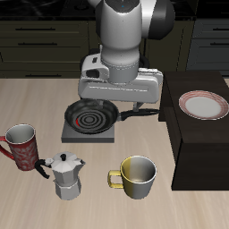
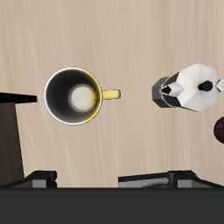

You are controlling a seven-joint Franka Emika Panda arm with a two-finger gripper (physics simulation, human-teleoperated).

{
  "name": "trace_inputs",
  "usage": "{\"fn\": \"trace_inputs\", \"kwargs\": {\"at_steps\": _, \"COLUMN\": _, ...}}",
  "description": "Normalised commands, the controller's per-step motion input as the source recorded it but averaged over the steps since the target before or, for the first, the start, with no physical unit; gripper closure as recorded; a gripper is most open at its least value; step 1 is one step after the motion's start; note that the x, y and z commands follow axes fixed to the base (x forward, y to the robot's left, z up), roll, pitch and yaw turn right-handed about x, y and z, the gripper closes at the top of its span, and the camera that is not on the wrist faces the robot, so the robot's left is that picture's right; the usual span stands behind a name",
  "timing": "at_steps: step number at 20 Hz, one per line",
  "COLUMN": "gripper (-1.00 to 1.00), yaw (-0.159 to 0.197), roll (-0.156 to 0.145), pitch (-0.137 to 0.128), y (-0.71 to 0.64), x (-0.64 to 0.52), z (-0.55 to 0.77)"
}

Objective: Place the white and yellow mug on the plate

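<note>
The white and yellow mug [image 1: 136,176] stands upright on the table near its front edge, handle toward the moka pot. It also shows from above in the wrist view [image 2: 74,96], with its whitish inside and yellow handle. The plate [image 1: 203,106], white with a reddish-pink rim ring, lies empty on a dark raised block [image 1: 201,143] farther back. My gripper [image 1: 119,93] hangs high over the frying pan, well behind and above the mug. In the wrist view my gripper [image 2: 105,182] has its fingers spread apart with nothing between them.
A black frying pan with a small red mark [image 1: 92,115] sits on a grey board under my gripper. A silver moka pot [image 1: 65,174] stands beside the mug. A red patterned mug [image 1: 22,148] stands beyond the pot. The dark block rises above the table.
</note>
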Motion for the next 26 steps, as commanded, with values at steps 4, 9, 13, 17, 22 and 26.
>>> {"fn": "trace_inputs", "kwargs": {"at_steps": 4, "gripper": -1.0, "yaw": 0.013, "roll": 0.028, "pitch": -0.017, "y": 0.1, "x": 0.17, "z": -0.09}}
{"fn": "trace_inputs", "kwargs": {"at_steps": 9, "gripper": -1.0, "yaw": -0.004, "roll": 0.008, "pitch": -0.01, "y": 0.09, "x": 0.1, "z": -0.21}}
{"fn": "trace_inputs", "kwargs": {"at_steps": 13, "gripper": -1.0, "yaw": -0.02, "roll": 0.002, "pitch": -0.005, "y": 0.05, "x": 0.07, "z": -0.21}}
{"fn": "trace_inputs", "kwargs": {"at_steps": 17, "gripper": -1.0, "yaw": -0.003, "roll": -0.014, "pitch": 0.021, "y": 0.04, "x": 0.1, "z": -0.37}}
{"fn": "trace_inputs", "kwargs": {"at_steps": 22, "gripper": -1.0, "yaw": -0.034, "roll": -0.002, "pitch": -0.013, "y": -0.01, "x": 0.05, "z": -0.31}}
{"fn": "trace_inputs", "kwargs": {"at_steps": 26, "gripper": -1.0, "yaw": -0.01, "roll": 0.013, "pitch": -0.047, "y": 0.03, "x": 0.0, "z": -0.41}}
